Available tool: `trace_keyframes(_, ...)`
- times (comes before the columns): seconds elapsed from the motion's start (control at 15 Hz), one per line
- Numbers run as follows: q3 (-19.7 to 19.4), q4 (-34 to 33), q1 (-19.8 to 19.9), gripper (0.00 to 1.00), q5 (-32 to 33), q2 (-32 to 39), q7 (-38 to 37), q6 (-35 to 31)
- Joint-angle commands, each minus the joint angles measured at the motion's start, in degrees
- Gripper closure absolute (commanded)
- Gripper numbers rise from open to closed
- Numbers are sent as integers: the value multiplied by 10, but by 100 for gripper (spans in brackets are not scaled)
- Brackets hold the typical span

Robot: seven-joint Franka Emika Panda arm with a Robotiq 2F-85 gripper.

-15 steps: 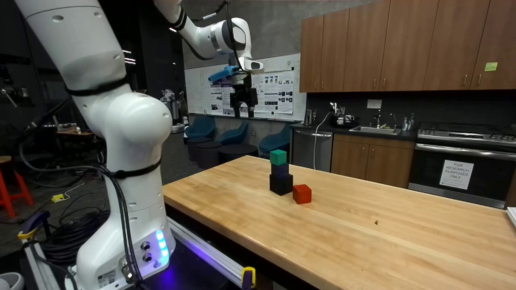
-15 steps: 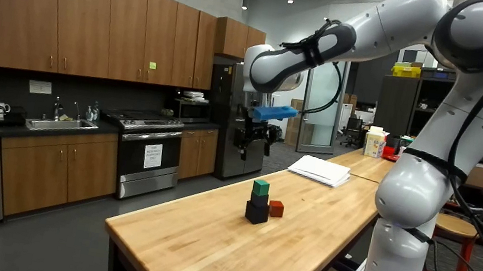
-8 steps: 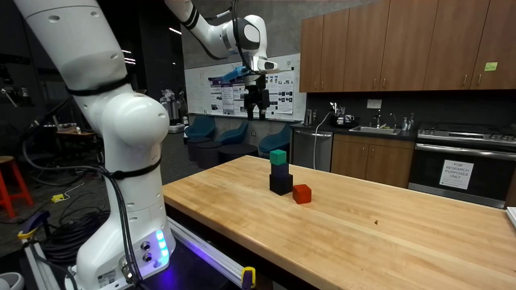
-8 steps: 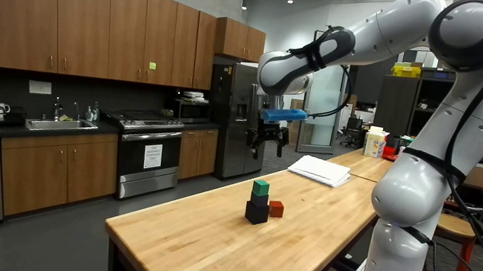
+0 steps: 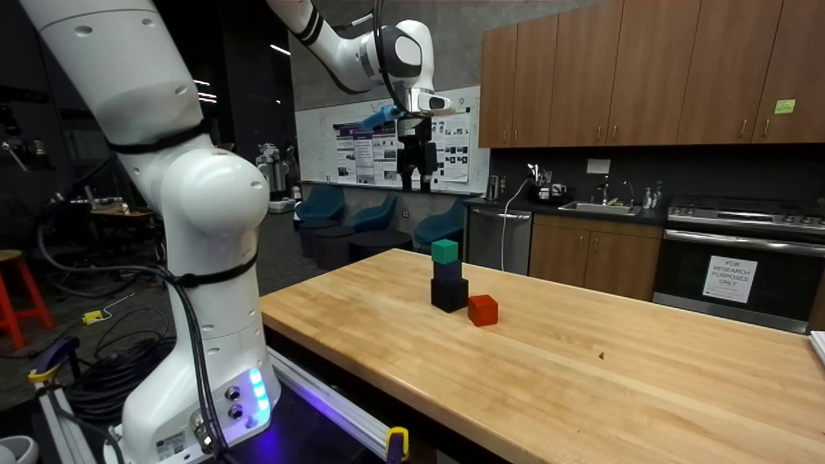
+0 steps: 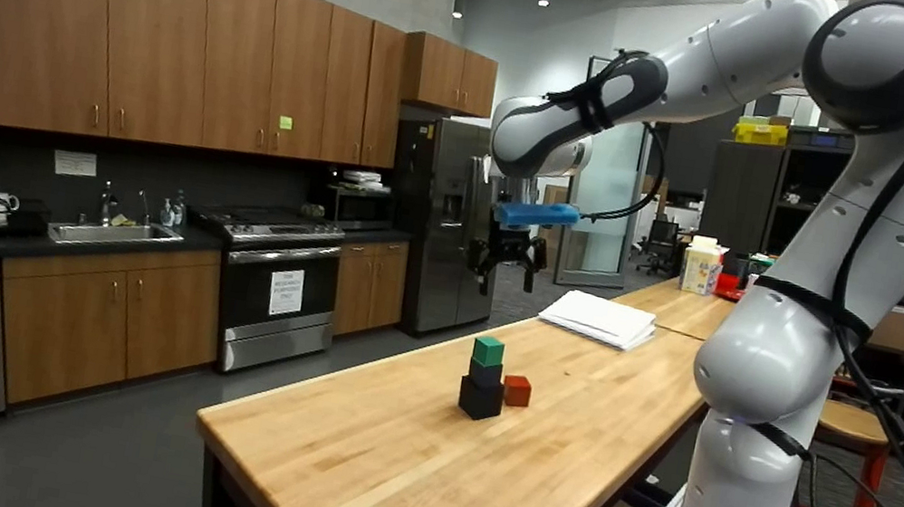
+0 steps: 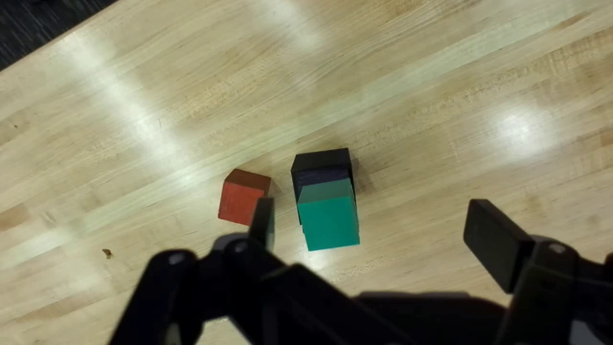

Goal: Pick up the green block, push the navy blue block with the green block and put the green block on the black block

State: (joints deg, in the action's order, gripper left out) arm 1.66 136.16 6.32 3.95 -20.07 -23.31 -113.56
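While its jaws stand parted, the gripper (image 7: 380, 233) hangs higher than the blocks

Jaws: released, spread wide.
Green block (image 7: 330, 224): topmost of three; in the wrist view it shows between the fingers (image 7: 495, 247), nearer the one by the red block (image 7: 241, 200); in both exterior views we find it lower than the gripper, apart.
Navy blue block (image 5: 447, 271): directly beneath.
Black block (image 5: 449, 295): lowest, on the table (image 5: 387, 322).
Red block: just beside the black one.
Table surface: pale wood boards, with a brown speck (image 5: 601, 355) and a white pile (image 6: 599, 319) upon it.
Room, as we list it: wooden cabinets (image 5: 644, 71), sink (image 6: 119, 239), oven (image 5: 683, 270) with paper notice (image 5: 729, 279), whiteboard (image 5: 316, 151) with posters (image 5: 367, 161), blue chairs (image 5: 320, 205).
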Motion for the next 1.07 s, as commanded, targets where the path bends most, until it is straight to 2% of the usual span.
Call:
trace_keyframes(0.0, -2, -1, -2, 0, 1, 0, 0, 1)
trace_keyframes(0.53, -22, 6, 4, 0, 4, 27, 30, -49)
trace_keyframes(1.0, -56, 10, 2, 0, -7, 70, 115, -82)
